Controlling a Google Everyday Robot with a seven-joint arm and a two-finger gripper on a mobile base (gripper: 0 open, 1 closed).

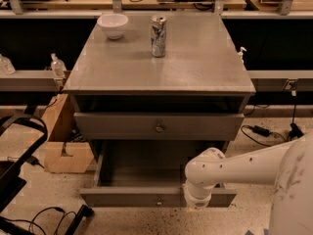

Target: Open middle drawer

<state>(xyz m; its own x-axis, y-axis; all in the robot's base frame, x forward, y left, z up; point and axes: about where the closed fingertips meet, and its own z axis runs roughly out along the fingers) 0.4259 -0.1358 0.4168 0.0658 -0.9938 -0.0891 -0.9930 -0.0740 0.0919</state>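
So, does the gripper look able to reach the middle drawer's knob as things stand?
Likely yes: the gripper hangs at the front of the pulled-out middle drawer, right of its knob, with nothing between them.

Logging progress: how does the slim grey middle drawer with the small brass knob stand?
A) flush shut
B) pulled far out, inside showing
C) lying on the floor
B: the slim grey middle drawer juts well out of the grey cabinet, its inside visible, with the gripper at the right end of its front.
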